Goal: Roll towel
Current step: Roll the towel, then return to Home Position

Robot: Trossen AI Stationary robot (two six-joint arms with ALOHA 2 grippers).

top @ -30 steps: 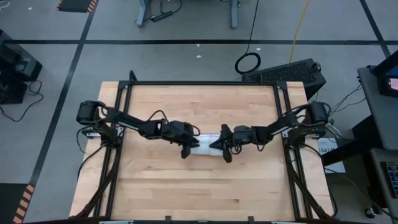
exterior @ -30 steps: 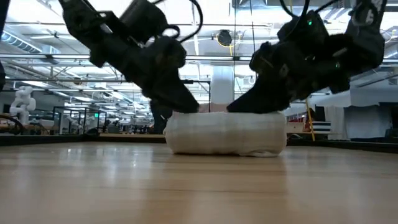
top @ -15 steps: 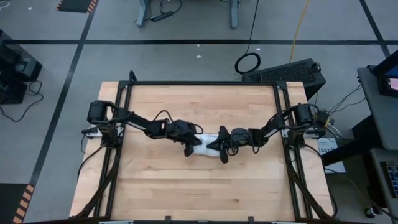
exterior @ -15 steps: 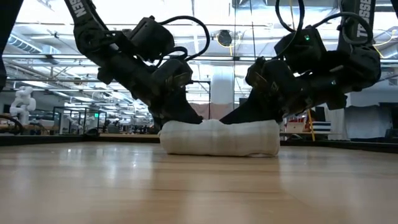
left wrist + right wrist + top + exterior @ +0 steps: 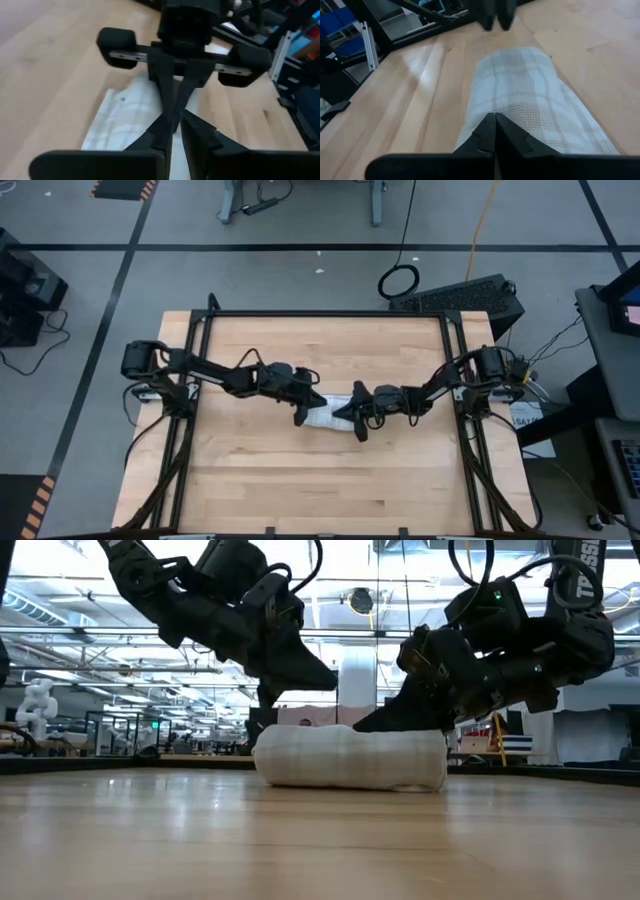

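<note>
Both grippers are working at the middle of the table: the left gripper (image 5: 300,675) is hanging just above the left end of the towel (image 5: 350,756), its fingers (image 5: 172,131) nearly together and gripping nothing, while the right gripper (image 5: 395,720) is pressing its closed fingers (image 5: 496,132) down on the top of the right end, pinning the roll rather than pinching it. In the view from above, the towel (image 5: 328,412) is lying as a short white bundle between the two arms, close to the centre of the wooden table (image 5: 250,480). It is looking already rolled, a soft fat cylinder with a faint check pattern (image 5: 530,95) and a slightly lumpy, dimpled top. Such thin cloth is probably going to be light and limp, giving under any press and tending to loosen or spring open once released; a hold at the two ends, or a flat press along the top seam, is likely serving best, since a pinch in the middle would only bunch it. Smooth pale wood under the roll is offering little grip, so the bundle may slide. Beyond the table, a bright, wide workshop with ceiling lights and distant benches is showing.
</note>
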